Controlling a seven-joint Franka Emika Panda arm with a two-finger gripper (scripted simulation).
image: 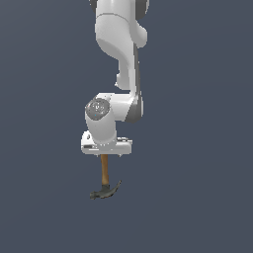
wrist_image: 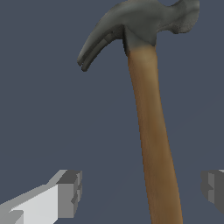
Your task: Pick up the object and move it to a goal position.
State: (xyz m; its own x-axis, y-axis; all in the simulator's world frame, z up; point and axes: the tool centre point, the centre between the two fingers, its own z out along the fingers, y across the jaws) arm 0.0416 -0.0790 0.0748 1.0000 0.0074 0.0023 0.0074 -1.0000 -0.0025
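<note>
Lying flat under the gripper point(image: 105, 154), hammer point(image: 105, 183) still on the ground, handle running between spread fingers point(wrist_image: 69, 194). No clear pad contact on the handle in the wrist view; not gripped yet. Pickup not yet done; grasp, lift and carry to an unmarked goal left.

The hammer point(image: 105, 178) lies flat on the ground below the claw point(image: 106, 153), handle toward the gripper, head toward the exterior camera, its curved prongs pointing toward the exterior view's right.
</note>
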